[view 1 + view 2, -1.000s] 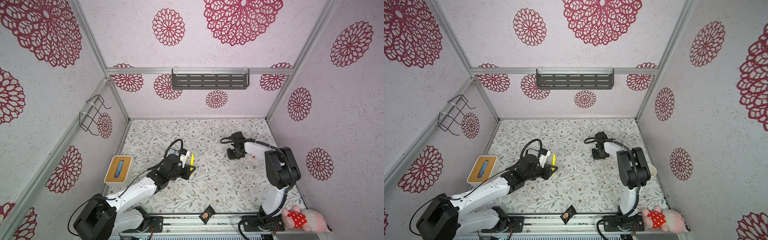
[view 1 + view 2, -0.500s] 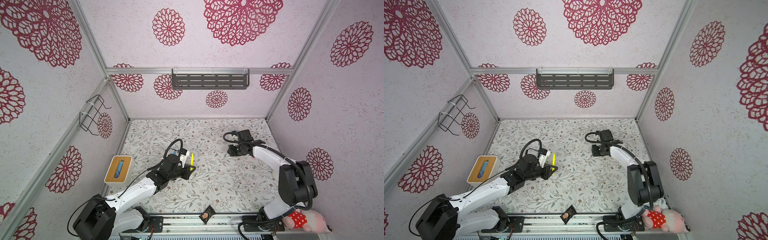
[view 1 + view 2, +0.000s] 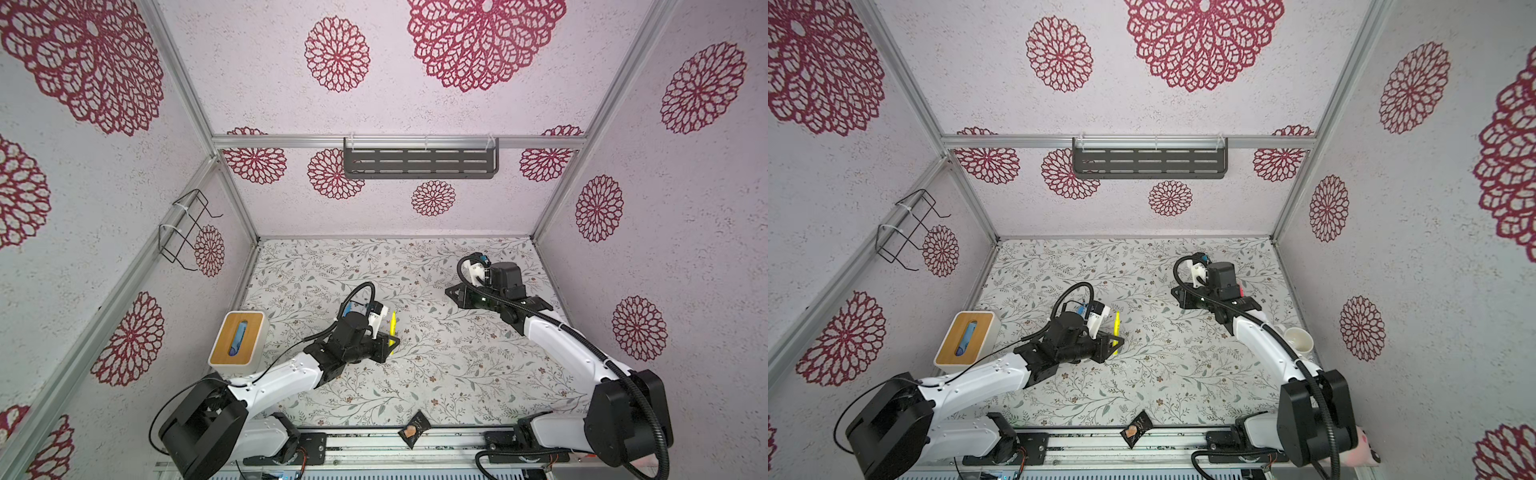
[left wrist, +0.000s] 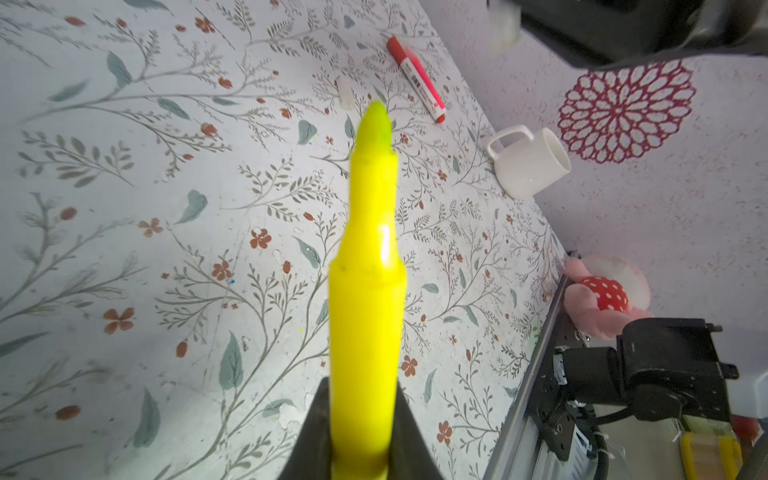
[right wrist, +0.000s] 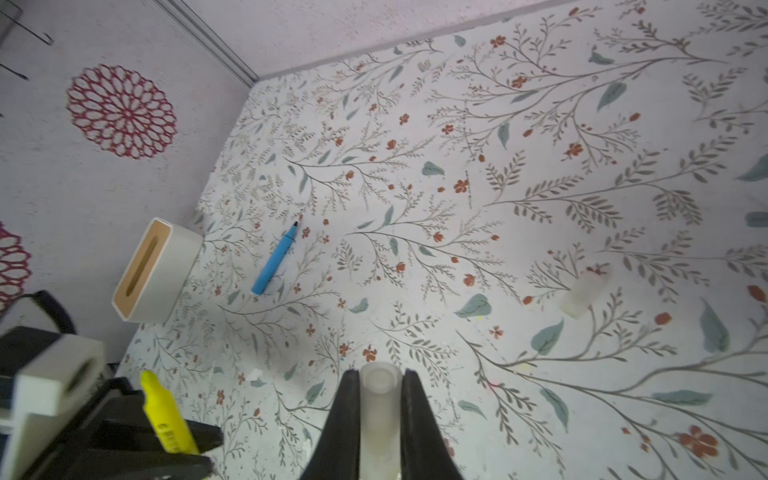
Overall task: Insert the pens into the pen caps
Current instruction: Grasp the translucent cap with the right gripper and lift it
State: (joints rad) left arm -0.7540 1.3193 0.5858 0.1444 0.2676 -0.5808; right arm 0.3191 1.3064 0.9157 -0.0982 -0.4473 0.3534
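Left wrist view showed the left gripper [image 4: 361, 388] shut tight on the lower barrel of one bright yellow plastic marker pen [image 4: 365, 270]. The pen was uncapped, its body narrowing in steps to a greenish-yellow pointed tip, and it pointed out over the pale floral-patterned tabletop [image 4: 124, 208]. Beyond that tip lay one slim red marker pen [image 4: 417, 81]; whether it wore a cap could not be told. Just beside it lay a small pale stubby cap [image 4: 345, 92]. Near the side wall one white ceramic mug [image 4: 528, 162] stood upright, and one pink plush toy with a red white-dotted patch [image 4: 602, 295] sat at the table's edge. In the right wrist view the right gripper [image 5: 380, 376] was closed around one frosted translucent plastic pen cap [image 5: 378, 409], its open round mouth facing outward. A second frosted cap [image 5: 582, 293] lay loose on the table. One bright blue marker pen [image 5: 276, 259], uncapped with a dark pointed tip, lay flat near one white oblong box with a slotted wooden top [image 5: 153, 270]. That made three pens in all. In both top views the two grippers stood well apart, the yellow pen near mid-table.
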